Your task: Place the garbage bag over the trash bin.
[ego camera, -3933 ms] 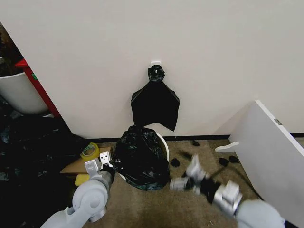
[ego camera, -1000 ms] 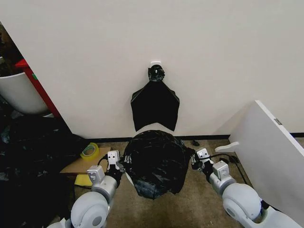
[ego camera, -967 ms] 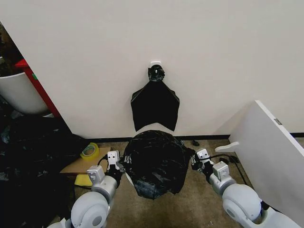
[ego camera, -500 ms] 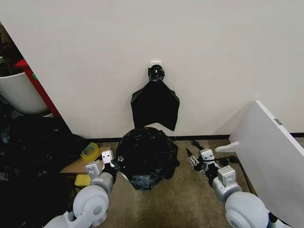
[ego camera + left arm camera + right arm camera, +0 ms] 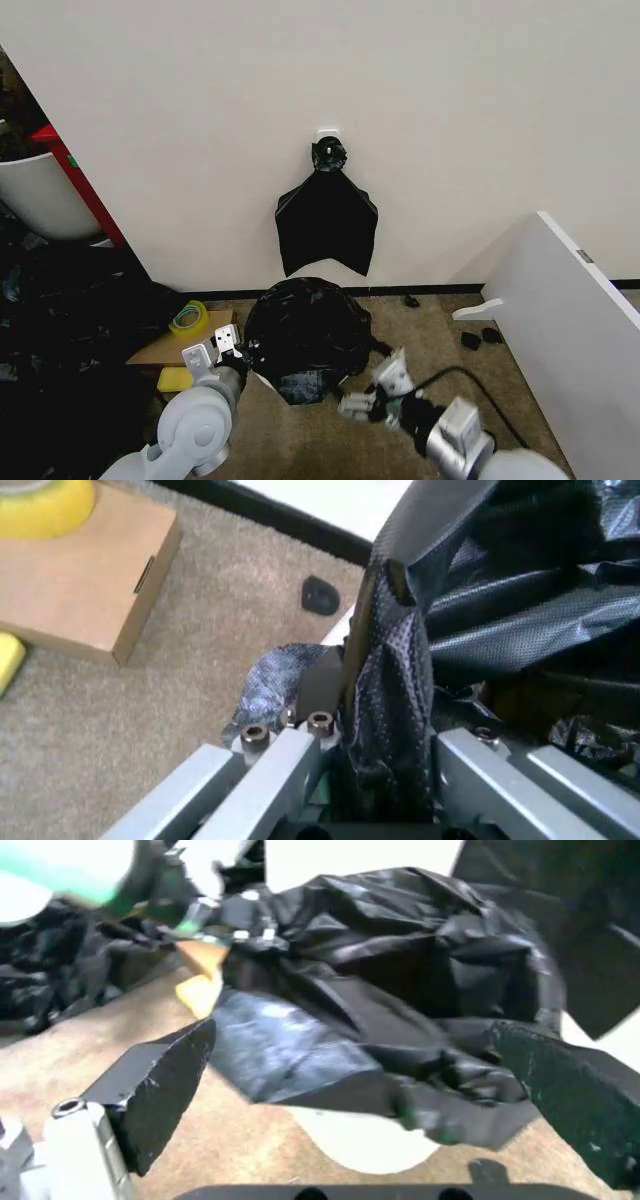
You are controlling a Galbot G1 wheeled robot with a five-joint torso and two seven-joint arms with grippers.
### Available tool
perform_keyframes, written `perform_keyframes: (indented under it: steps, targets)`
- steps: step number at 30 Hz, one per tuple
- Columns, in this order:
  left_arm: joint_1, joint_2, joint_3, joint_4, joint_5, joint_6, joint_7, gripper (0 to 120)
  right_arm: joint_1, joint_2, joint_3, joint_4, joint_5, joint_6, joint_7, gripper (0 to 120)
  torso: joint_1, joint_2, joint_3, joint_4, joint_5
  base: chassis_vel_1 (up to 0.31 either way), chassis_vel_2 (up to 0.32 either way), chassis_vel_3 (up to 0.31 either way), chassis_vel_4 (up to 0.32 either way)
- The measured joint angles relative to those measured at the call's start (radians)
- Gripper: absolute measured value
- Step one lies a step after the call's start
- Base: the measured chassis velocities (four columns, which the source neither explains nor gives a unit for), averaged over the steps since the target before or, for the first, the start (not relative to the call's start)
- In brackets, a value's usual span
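The garbage bag [image 5: 305,335] drapes over the trash bin [image 5: 268,378] at lower centre of the head view. My left gripper [image 5: 231,348] has its jaws clamped on the bag's edge. My right gripper [image 5: 362,400] stands apart, jaws wide, empty. Advice: pull the loose side evenly below the rim.

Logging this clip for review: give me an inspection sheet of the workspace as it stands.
Surface: tan carpet, no table.
Job's things: garbage bag draped over the trash bin, white showing low in front.
Clutter: cardboard box with yellow tape roll; small black bits by the wall.
Grippers: left gripper shut on the bag's edge; right gripper open, facing the bag.
Cables: black cable on the right arm.
Surroundings: bag bundle on the wall, white board at right.
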Motion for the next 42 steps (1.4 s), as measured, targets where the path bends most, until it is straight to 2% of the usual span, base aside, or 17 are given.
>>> perform_keyframes:
  steps: [3, 12, 14, 15, 18, 19, 21, 28, 30, 42]
  targets:
    - [-0.003, -0.003, -0.001, 0.005, -0.018, 0.005, -0.01, 0, -0.007, 0.002, -0.02, -0.015, -0.052, 0.027, -0.017, 97, 0.0, 0.0, 0.0, 0.0, 0.0, 0.0, 0.0, 0.0, 0.0]
    - [-0.01, -0.004, -0.004, 0.007, -0.049, 0.018, -0.024, 0, 0.007, 0.007, -0.084, -0.138, -0.321, 0.166, -0.069, 63, 0.0, 0.0, 0.0, 0.0001, 0.0001, 0.0, 0.0, 0.0, 0.0]
    - [-0.01, -0.003, -0.005, 0.006, -0.05, 0.02, -0.024, 0, 0.007, 0.009, -0.087, -0.146, -0.337, 0.177, -0.071, 59, 0.0, 0.0, 0.0, 0.0, 0.0001, 0.0, 0.0, 0.0, 0.0]
    - [-0.009, -0.001, -0.007, 0.005, -0.053, 0.022, -0.024, 0, 0.011, 0.014, -0.094, -0.158, -0.362, 0.195, -0.074, 51, 0.0, 0.0, 0.0, 0.0, 0.0001, 0.0, 0.0, 0.0, 0.0]
    - [-0.008, 0.0, -0.007, 0.003, -0.055, 0.023, -0.025, 0, 0.018, 0.016, -0.101, -0.168, -0.378, 0.205, -0.073, 45, 0.0, 0.0, 0.0, 0.0, 0.0001, 0.0, 0.0, 0.0, 0.0]
    - [-0.007, -0.001, -0.006, 0.0, -0.056, 0.023, -0.027, 0, 0.025, 0.017, -0.107, -0.176, -0.394, 0.213, -0.073, 36, 0.0, 0.0, 0.0, 0.0001, 0.0001, 0.0, 0.0, 0.0, 0.0]
    - [-0.007, -0.003, -0.006, -0.001, -0.056, 0.023, -0.028, 0, 0.029, 0.019, -0.111, -0.182, -0.407, 0.223, -0.071, 34, 0.0, 0.0, 0.0, 0.0001, 0.0001, 0.0, 0.0, 0.0, 0.0]
    - [0.005, -0.01, -0.004, -0.014, -0.056, 0.023, -0.029, 0, 0.031, 0.03, -0.119, -0.196, -0.455, 0.265, -0.052, 4, 0.0, 0.0, 0.0, 0.0, 0.0001, 0.0, 0.0, 0.0, 0.0]
    - [0.005, -0.01, -0.004, -0.016, -0.056, 0.022, -0.029, 0, 0.03, 0.029, -0.118, -0.196, -0.455, 0.267, -0.051, 0, 0.0, 0.0, 0.0, 0.0, 0.0002, 0.0, 0.0, 0.0, 0.0]
    - [0.006, -0.012, -0.007, -0.025, -0.061, 0.018, -0.03, 0, -0.019, 0.008, -0.119, -0.196, -0.45, 0.269, -0.078, 0, 0.0, 0.0, 0.0, 0.0, 0.0, 0.0, 0.0, 0.0, 0.0]
